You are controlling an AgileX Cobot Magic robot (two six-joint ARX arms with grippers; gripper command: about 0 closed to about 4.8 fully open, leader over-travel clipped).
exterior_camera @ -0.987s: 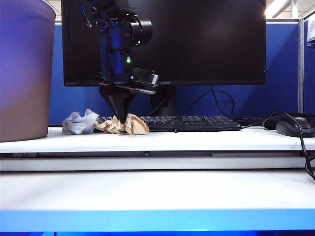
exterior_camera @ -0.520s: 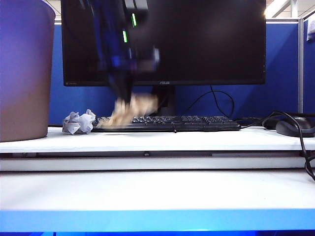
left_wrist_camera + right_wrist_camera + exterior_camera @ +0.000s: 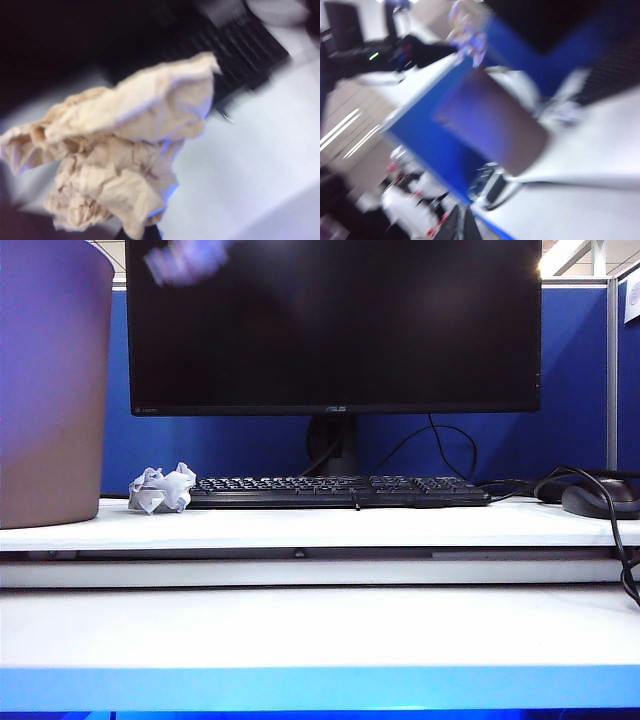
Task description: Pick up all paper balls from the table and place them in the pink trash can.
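Exterior view: the pink can point(image 3: 50, 390) fills the left edge of the frame, standing on the table point(image 3: 330, 525). A grey ball point(image 3: 161, 489) lies lower left, just beside the keyboard point(image 3: 335, 490) under the monitor point(image 3: 335, 325). A blurred blue smear at the top left is the carried paper ball; neither gripper can be made out here.

Left wrist view: the left gripper point(image 3: 137, 234) shows only as a dark tip at the bottom edge, closed on the tan ball point(image 3: 115, 160), which fills the left and middle of the frame, lifted clear of the table with the keyboard in the upper right. The grip seems to catch the wad low, so much of it hangs loose.

Right wrist view: heavily blurred. The right gripper point(image 3: 461, 226) shows as dark fingers at the bottom centre with nothing between them; whether they are parted or closed I cannot tell. The can sits mid-frame, its mouth not visible.

The step in hand looks like carrying the tan ball to the can. To do it well, keep the grip firm, clear the rim with room to spare, centre over the mouth, then release. The grey ball remains.
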